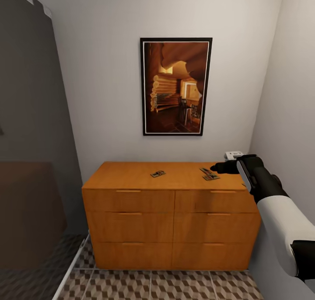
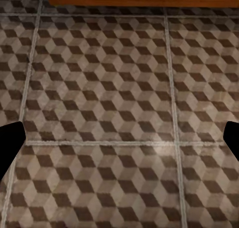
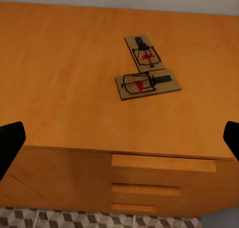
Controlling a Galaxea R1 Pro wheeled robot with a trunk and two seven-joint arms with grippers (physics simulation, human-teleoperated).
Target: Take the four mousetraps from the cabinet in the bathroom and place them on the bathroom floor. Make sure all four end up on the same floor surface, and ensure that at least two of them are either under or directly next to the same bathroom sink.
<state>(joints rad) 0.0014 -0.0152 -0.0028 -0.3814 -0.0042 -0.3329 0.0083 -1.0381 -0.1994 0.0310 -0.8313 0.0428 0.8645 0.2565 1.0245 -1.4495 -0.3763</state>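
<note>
The orange-brown cabinet [image 1: 173,221] stands against the back wall with all its drawers closed. On its top lies one mousetrap [image 1: 158,174] near the middle, and two more mousetraps [image 1: 209,174] touch each other at the right end. My right gripper [image 1: 217,168] hovers just right of that pair, open and empty. In the right wrist view the two traps [image 3: 144,51] [image 3: 148,83] lie on the cabinet top [image 3: 59,73], ahead of the spread gripper [image 3: 119,140]. My left gripper [image 2: 119,140] is open and points down at the bathroom floor [image 2: 99,88].
A framed picture [image 1: 176,86] hangs above the cabinet. A dark glass shower panel [image 1: 30,160] closes the left side, and a white wall [image 1: 288,94] runs close along my right arm. A small white part of my right arm sits behind the gripper. Cube-patterned tiles [image 1: 153,287] lie before the cabinet.
</note>
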